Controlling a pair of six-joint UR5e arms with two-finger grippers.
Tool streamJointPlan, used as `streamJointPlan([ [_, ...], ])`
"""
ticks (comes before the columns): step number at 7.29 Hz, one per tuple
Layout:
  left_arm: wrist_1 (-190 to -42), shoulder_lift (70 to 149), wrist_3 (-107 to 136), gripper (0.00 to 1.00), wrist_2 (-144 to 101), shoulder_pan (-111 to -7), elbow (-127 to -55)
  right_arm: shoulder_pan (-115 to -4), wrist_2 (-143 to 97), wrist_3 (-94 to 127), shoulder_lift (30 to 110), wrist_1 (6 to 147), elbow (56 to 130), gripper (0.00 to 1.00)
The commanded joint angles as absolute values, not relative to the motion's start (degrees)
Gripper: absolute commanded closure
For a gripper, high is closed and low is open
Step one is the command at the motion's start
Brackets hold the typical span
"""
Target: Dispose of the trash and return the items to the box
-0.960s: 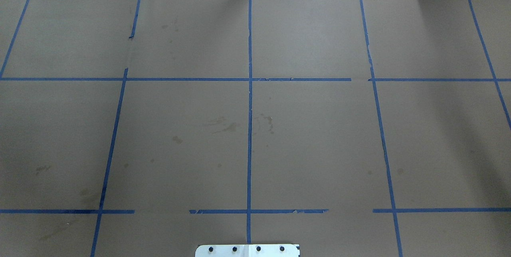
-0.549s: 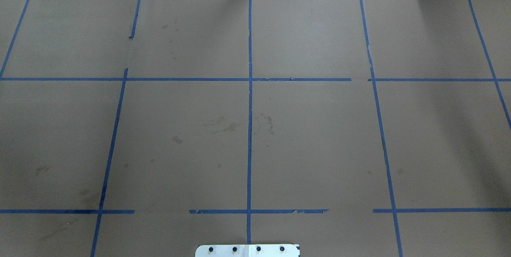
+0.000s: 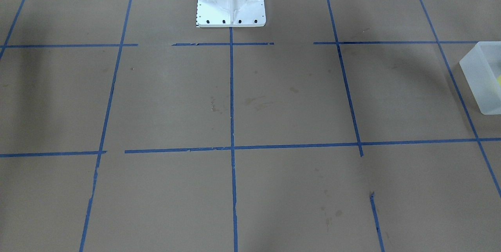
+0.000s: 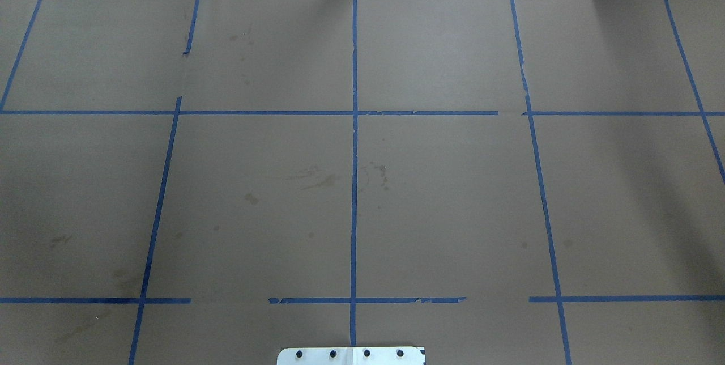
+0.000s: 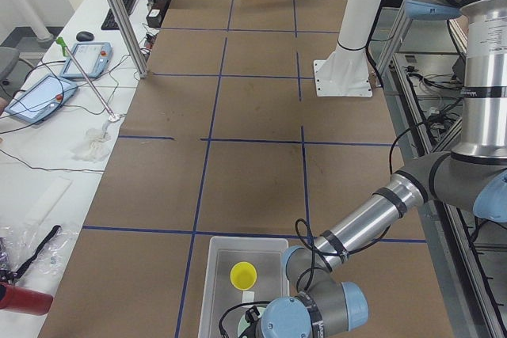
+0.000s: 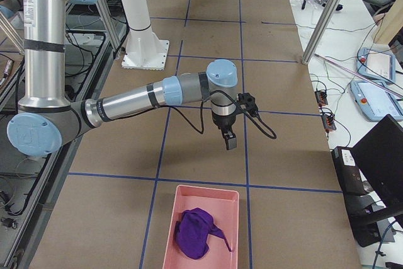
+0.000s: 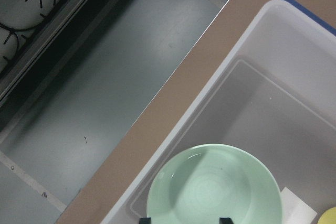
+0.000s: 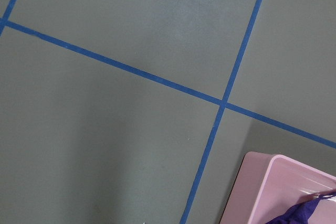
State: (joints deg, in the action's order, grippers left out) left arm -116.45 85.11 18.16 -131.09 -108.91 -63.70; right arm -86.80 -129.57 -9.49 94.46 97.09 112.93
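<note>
Sitting in box: mint-green bowl [image 7: 212, 184] on the floor of the frosted box [image 7: 294, 30], yellow cup [image 5: 243, 275] upright beside it.
Left claw [image 7: 186, 220]: hangs straight over the bowl, tips spread apart, released.
Right claw [image 6: 230, 142]: points down above the brown surface [image 4: 453, 183], near the pink bin [image 6: 165, 244] holding a purple cloth [image 6: 195, 232]; it is empty, but how far it is open cannot be told.

In the overhead view, nothing on the table [image 4: 453, 183] has visibly moved.
</note>
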Motion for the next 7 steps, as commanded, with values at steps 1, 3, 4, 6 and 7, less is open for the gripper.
streamJointPlan([
  [1,-116.02,84.47,17.67,0.0,-130.96,-108.63,-72.82,-86.75,-129.73,-9.41,94.48,97.29,112.85,0.0],
  [3,-115.84,84.46,17.67,0.0,-131.13,-101.65,-83.61,-86.75,-130.43,-9.32,94.48,97.64,112.85,0.0],
  [4,-115.49,84.55,17.67,0.0,-131.13,-97.86,-88.89,-86.75,-130.52,-9.32,94.48,97.73,112.59,0.0],
  [6,-106.23,85.16,17.67,0.0,-130.7,-90.38,-100.84,-86.75,-130.69,-9.23,94.48,97.91,112.24,0.0],
  [7,-101.82,85.25,17.67,0.0,-130.52,-87.39,-105.86,-86.75,-130.78,-9.23,94.48,97.91,111.8,0.0],
])
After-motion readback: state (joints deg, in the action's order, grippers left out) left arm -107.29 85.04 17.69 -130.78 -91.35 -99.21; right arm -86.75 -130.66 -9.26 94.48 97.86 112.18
